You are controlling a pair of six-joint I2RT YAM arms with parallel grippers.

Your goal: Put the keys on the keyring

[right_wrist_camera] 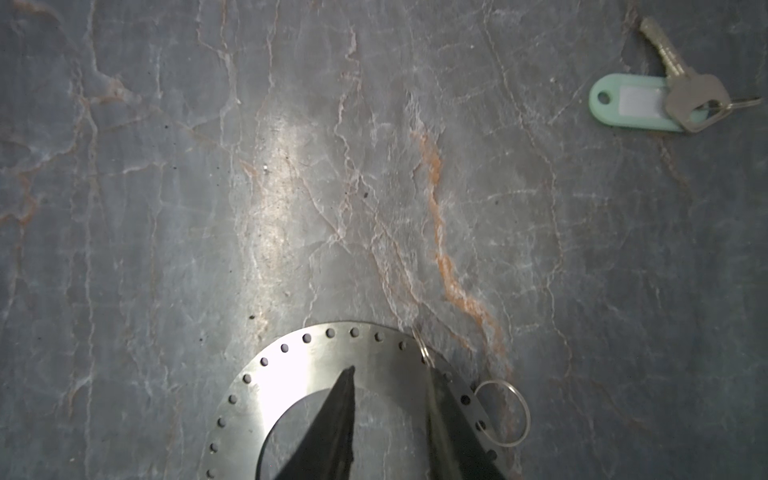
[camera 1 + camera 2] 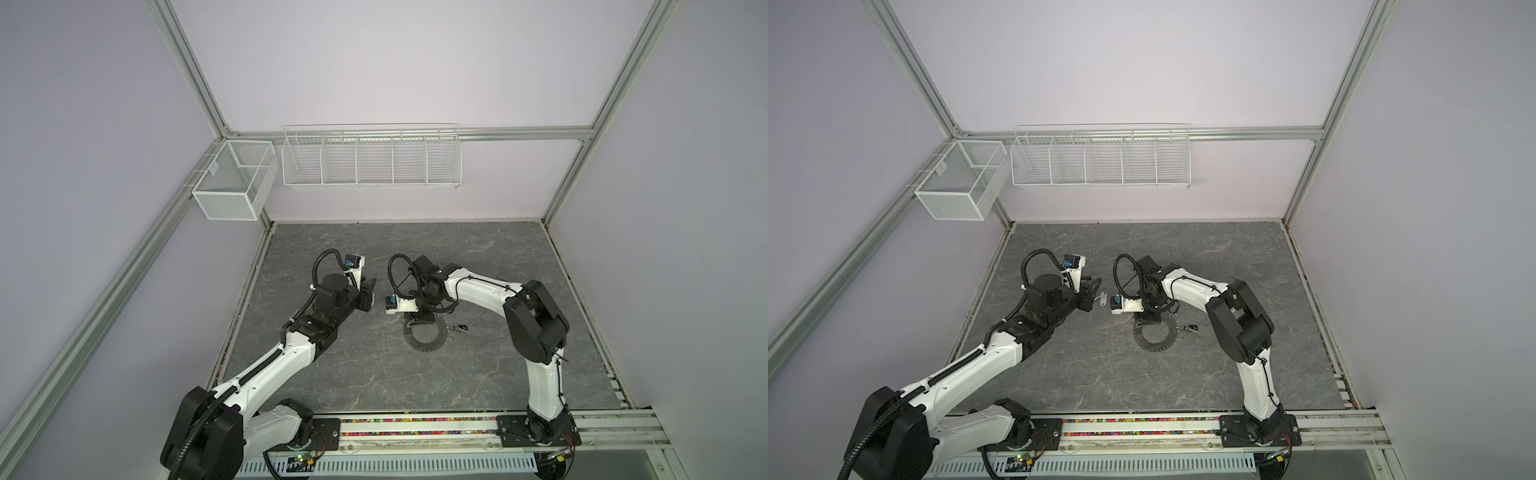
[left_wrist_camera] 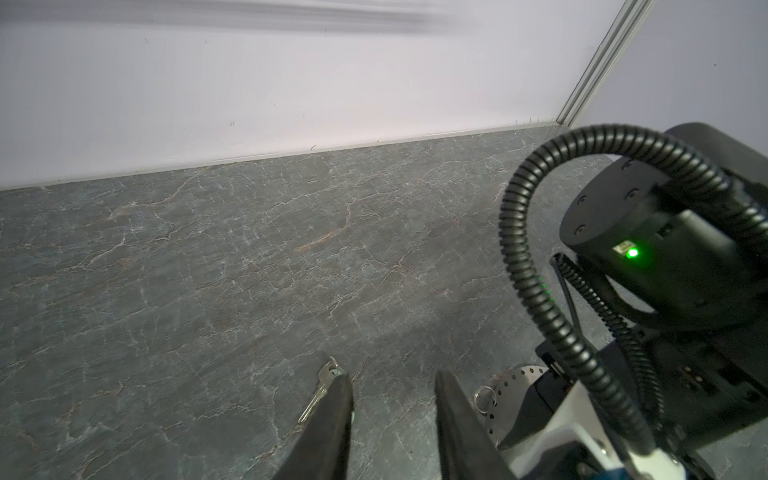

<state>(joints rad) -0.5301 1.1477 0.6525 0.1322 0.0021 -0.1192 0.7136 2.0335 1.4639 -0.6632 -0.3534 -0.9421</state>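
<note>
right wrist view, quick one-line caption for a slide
Right end effector poised over the perforated keyring; a tagged key lies apart on the table.

Left arm (image 2: 286,357) extends from the near-left base with its elbow bent. Left wrist (image 2: 332,293) sits roughly level. Left gripper (image 3: 390,374) angles forward and down toward the middle, jaws parted, nothing between them. Right arm (image 2: 484,291) arches from the near-right base, elbow high, forearm running leftward. Right wrist (image 2: 428,286) folds down. Right gripper (image 1: 390,370) points steeply down, jaws apart with a narrow gap. The two grippers are near each other, not touching.
</note>
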